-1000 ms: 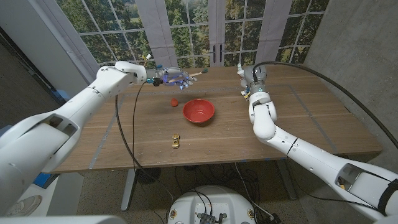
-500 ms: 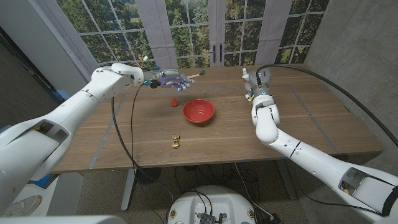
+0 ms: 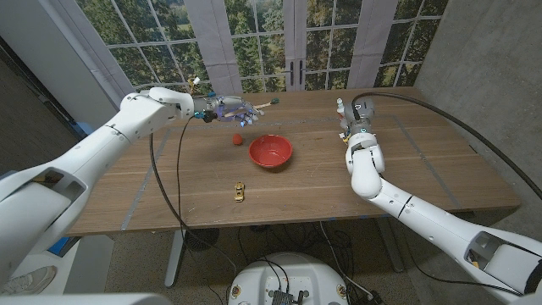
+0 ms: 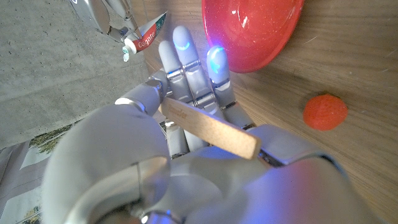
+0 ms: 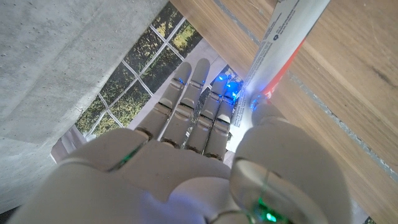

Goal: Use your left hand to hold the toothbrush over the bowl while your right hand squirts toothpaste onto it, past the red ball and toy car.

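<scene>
Left hand (image 3: 227, 108) grips the toothbrush (image 3: 258, 103) short of the bowl (image 3: 270, 151), right hand (image 3: 352, 116) pinches the toothpaste (image 3: 340, 110) well apart, so paste squeezed early would likely hit the table (image 3: 423, 161).

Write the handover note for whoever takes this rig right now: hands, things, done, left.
Left hand grips the wooden-handled toothbrush above the table's far side, short of the shiny red bowl.
Right hand holds the white toothpaste tube, off to the bowl's right.
Small red ball and yellow toy car sit on the wooden table.
Done: both items picked up.
Left: bring brush over bowl, then squirt paste.
</scene>
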